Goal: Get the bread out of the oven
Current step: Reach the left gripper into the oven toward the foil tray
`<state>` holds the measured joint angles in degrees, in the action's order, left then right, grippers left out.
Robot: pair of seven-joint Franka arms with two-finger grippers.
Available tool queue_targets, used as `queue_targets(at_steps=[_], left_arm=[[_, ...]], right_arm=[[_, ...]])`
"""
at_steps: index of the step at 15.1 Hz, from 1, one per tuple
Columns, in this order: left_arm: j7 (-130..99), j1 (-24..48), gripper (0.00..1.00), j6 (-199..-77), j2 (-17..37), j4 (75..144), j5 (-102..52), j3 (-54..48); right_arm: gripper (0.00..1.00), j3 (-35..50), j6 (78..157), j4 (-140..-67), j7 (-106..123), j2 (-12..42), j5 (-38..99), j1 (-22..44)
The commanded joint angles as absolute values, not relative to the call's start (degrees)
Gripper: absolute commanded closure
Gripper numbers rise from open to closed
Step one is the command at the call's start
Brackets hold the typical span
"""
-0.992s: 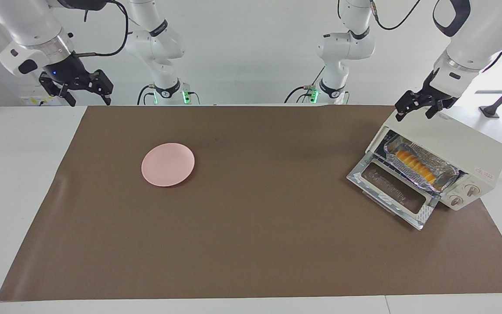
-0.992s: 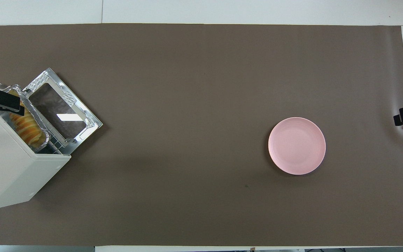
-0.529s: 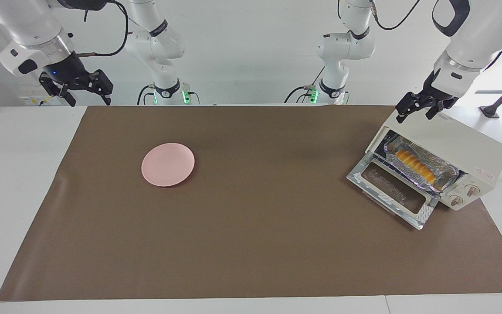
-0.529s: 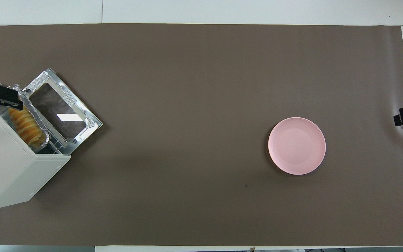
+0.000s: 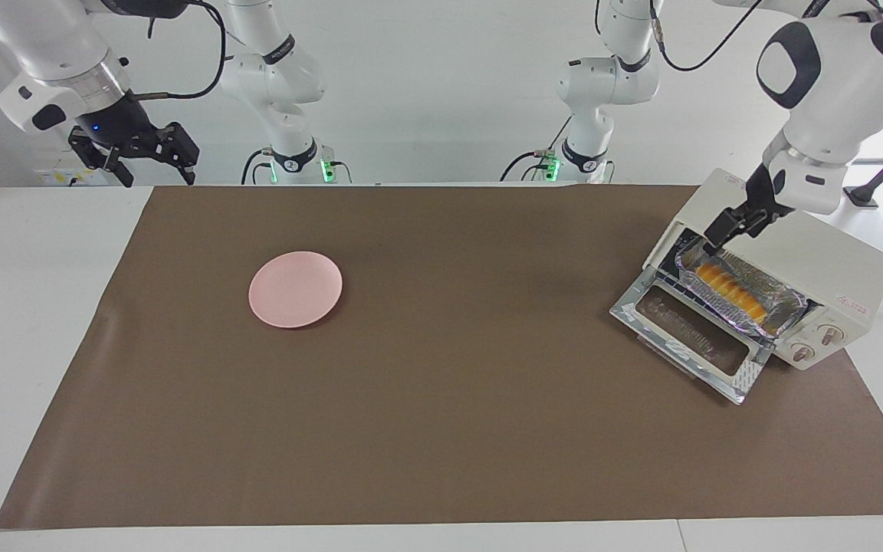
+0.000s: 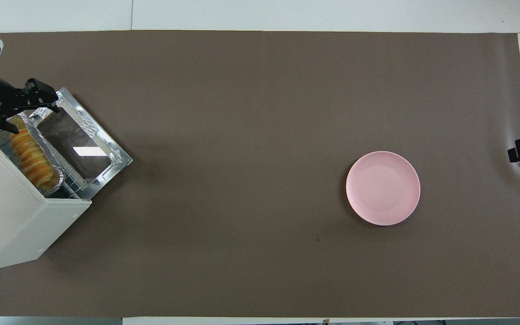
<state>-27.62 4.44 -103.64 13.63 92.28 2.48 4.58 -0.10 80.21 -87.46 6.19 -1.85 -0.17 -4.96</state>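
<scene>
— Under the left gripper (image 5: 720, 232) we see the oven (image 5: 809, 261), a boxy cream-white one with two round knobs. Its glass door (image 5: 690, 330) is dropped flat and open.

— And just below the gripper's black fingers we see a crinkly silver foil tray (image 5: 775, 295) on the wire rack. The bread (image 5: 729, 287) lies in it, a small long loaf, golden, with bumpy ridges like slices.

— Are the fingers wide or tight?

— Wide apart, we think, and nothing is in them. They hang over the end of the tray that is nearer to the robots. We cannot tell if they touch the foil.

— Well away from that gripper, toward the right arm's end, we see a round pink plate (image 5: 295, 289). It looks smooth and flat, and it sits on the brown paper mat (image 5: 441, 429) that covers the table.

— The right gripper (image 5: 152, 157) waits up in the air over the table's edge at its own end. Its fingers are spread too, with nothing between them.
</scene>
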Motion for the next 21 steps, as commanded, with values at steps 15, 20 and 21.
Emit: queue_targets(at_steps=[15,20,21], left_arm=[[-32.7,2.2,0.41,-120.8,11.8,111.4,4.7,4.5],[-31.0,2.7,1.00,-119.5,11.4,111.3,9.1,4.3],[-30.9,3.2,1.00,-119.3,11.9,109.7,9.1,4.0]], right_arm=[[0.00,-0.1,79.2,-87.6,7.4,-2.5,0.4,-5.8],[0.00,-0.1,79.2,-87.6,7.5,-2.5,0.4,-5.2],[0.00,-0.1,79.2,-87.6,7.5,-2.5,0.4,-5.2]])
